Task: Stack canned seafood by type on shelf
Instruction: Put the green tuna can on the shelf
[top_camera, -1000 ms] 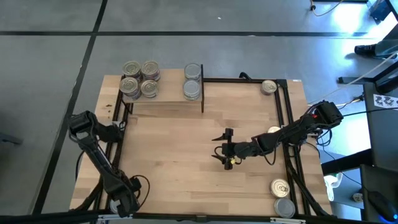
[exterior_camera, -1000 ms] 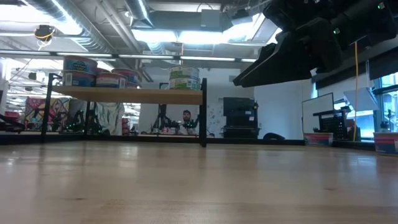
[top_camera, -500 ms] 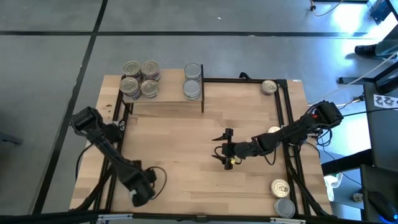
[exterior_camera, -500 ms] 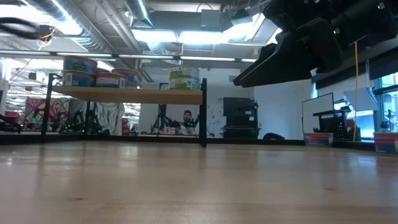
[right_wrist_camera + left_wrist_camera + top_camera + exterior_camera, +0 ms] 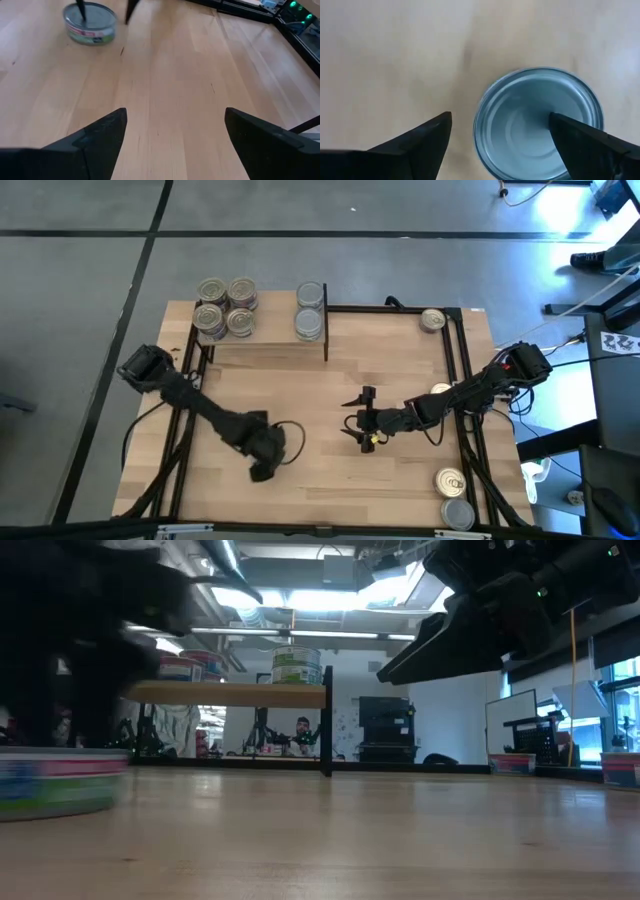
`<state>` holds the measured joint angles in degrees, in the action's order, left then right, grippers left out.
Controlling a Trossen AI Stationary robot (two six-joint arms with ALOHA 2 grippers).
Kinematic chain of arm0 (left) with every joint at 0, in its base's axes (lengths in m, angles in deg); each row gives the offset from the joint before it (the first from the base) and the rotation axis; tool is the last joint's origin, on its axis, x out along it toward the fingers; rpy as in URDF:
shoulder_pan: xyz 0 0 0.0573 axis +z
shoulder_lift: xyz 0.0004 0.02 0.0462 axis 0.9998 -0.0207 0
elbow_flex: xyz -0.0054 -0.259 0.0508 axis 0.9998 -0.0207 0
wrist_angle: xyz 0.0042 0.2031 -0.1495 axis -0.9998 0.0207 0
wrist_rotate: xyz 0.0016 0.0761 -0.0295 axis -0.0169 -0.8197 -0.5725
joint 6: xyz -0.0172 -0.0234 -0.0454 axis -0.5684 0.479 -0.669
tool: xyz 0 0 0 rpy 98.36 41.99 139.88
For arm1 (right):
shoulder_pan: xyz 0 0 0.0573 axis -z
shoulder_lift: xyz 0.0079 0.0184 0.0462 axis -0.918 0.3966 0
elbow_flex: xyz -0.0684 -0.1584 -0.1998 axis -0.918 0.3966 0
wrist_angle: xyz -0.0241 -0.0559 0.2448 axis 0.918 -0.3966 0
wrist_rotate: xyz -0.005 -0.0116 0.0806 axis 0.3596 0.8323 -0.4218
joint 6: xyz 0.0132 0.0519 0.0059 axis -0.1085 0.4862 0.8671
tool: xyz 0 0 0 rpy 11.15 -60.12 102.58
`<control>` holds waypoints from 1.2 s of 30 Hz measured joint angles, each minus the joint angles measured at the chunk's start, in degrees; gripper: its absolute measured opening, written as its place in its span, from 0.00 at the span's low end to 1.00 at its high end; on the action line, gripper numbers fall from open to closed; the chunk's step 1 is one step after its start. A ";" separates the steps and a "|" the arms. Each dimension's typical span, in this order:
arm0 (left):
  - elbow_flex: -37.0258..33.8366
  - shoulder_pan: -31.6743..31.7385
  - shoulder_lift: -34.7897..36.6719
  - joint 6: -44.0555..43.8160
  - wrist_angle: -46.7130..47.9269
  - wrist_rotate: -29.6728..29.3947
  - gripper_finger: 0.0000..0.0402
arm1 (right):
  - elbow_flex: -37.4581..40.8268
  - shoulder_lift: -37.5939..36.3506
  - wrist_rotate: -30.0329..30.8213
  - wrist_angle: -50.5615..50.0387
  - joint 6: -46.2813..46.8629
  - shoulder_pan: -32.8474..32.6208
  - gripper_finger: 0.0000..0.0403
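Left pincer (image 5: pixel 497 145) hangs wide above a silver-topped tin (image 5: pixel 538 125) standing on the table (image 5: pixel 300 390), one finger (image 5: pixel 585 145) over its lid. Right pincer (image 5: pixel 362 420), also spread, hovers mid-table. Stacked tins (image 5: pixel 225 307) sit on the shelf (image 5: pixel 262 342) at the far edge.

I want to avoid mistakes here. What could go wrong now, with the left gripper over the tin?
1. The left gripper is open above a silver tin, but off-centre: one finger overlaps the lid and could land on it or push the tin.
2. The right gripper waits open over mid-table, near a likely path to the shelf; the arms might collide.
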<state>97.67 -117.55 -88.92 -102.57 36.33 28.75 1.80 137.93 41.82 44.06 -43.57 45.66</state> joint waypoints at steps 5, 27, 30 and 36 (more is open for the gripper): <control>-0.24 5.10 -0.23 6.90 -5.01 -3.50 0.82 | 0.00 0.00 -0.01 -1.43 0.00 0.00 0.83; 1.72 6.04 6.06 16.63 -10.76 -7.38 0.82 | -0.02 0.14 -2.22 -1.80 3.33 0.00 0.83; -0.76 4.21 6.19 15.18 -13.29 -7.75 0.82 | -0.02 1.08 -3.17 0.50 3.97 0.00 0.83; -5.68 0.36 6.14 11.11 -16.23 -15.29 0.82 | -0.04 4.63 -5.43 7.42 5.19 0.00 0.83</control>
<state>92.00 -117.19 -82.78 -91.46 20.10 13.46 1.76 142.56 36.39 51.47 -38.37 45.66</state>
